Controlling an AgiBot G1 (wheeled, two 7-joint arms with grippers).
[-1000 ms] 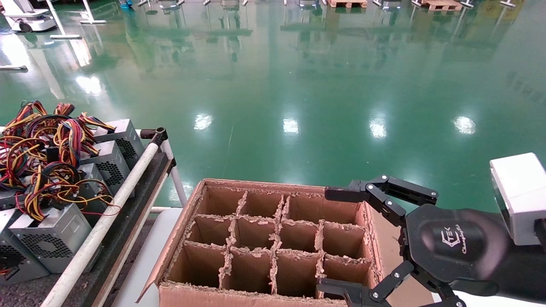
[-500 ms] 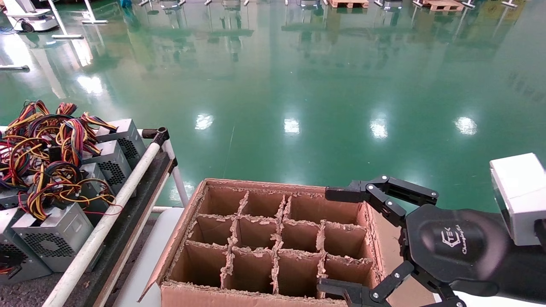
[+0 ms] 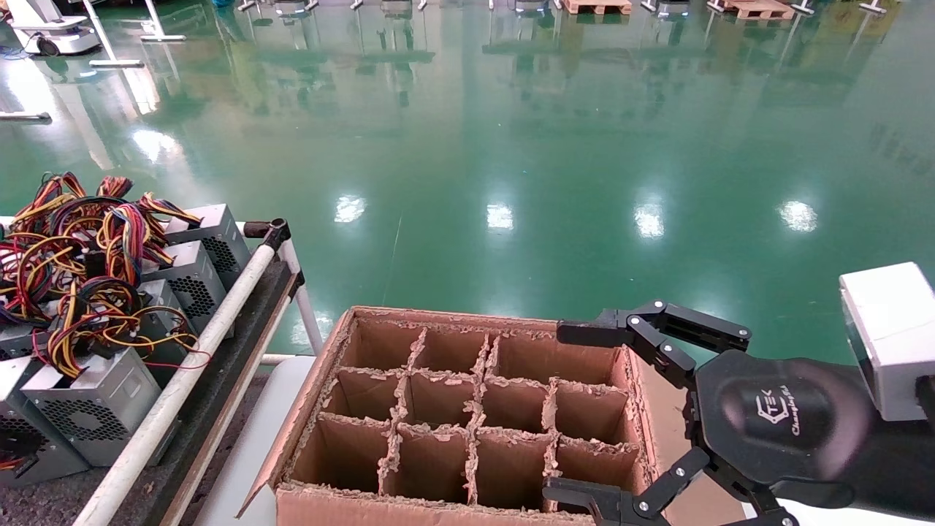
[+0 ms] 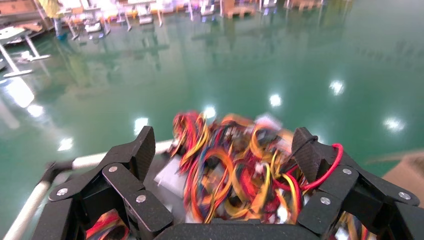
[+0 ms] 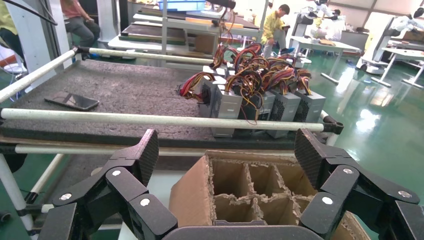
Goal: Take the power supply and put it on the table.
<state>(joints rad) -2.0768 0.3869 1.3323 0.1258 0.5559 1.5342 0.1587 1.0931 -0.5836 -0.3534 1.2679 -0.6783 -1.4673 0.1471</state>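
Several silver-grey power supplies (image 3: 88, 402) with honeycomb grilles and tangled red, yellow and black wires (image 3: 80, 256) stand in a row on the dark grey table (image 3: 36, 500) at the left. They also show in the right wrist view as power supplies (image 5: 260, 100) on the table (image 5: 125, 90). My left gripper (image 4: 225, 147) is open just above a blurred wire bundle (image 4: 230, 170), and a red wire loops over one finger (image 4: 320, 165). It is out of the head view. My right gripper (image 3: 570, 413) hangs open over the cardboard box's right side, holding nothing.
The brown divided cardboard box (image 3: 467, 321) stands in front of me on a white surface (image 3: 248, 446), its cells empty. A white tube rail (image 3: 182, 380) edges the table. A dark phone (image 5: 71, 101) lies on the table. Green floor lies beyond.
The table and box have shifted a few pixels to the right in the head view. The right gripper has kept its place and stays open.
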